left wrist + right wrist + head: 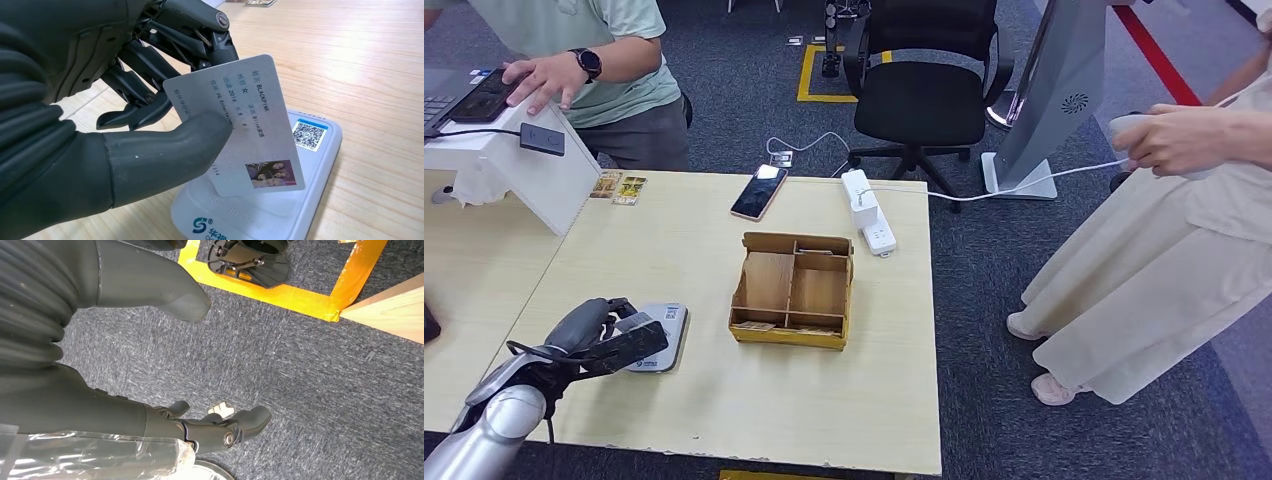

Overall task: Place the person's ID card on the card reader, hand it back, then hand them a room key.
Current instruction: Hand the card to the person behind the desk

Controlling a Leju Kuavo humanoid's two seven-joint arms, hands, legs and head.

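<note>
- The table (pixel 724 400), a pale wood-grain slab with squared edges, is carrying everything near the robot and is sitting on dark blue-grey carpet (pixel 300 365) with a coarse, flecked weave.
- A person in a cream skirt (pixel 1164 280) is standing at the table's right side, and a second person in a pale green shirt (pixel 614 50) is resting a hand on a dark device at the far left.
- A black office chair (pixel 924 90) is standing beyond the table's far edge.
- A wooden organiser box (pixel 792 292), thin-walled and split into several compartments, is sitting near the table's middle.
- A white power strip (pixel 868 211) and a glossy dark phone (pixel 759 191) are lying near the far edge, well apart from the robot.
- The left hand (pixel 599 335), dark grey with a ribbed cover, is reaching in on its silver arm over the table's near left part; in the left wrist view its thick thumb and darker fingers (pixel 150 107) are pinching the ID card.
- The card reader (pixel 260 210), a smooth white rounded pad with a blue logo and a QR sticker, is lying flat just beneath that hand.
- The ID card (pixel 250 125), a thin white rounded rectangle with printed text and a small photo, is being held tilted just above the card reader; whether its lower edge is touching is unclear.
- The right hand (pixel 200 430) is hanging over the carpet, its fingers loosely apart and holding nothing.
</note>
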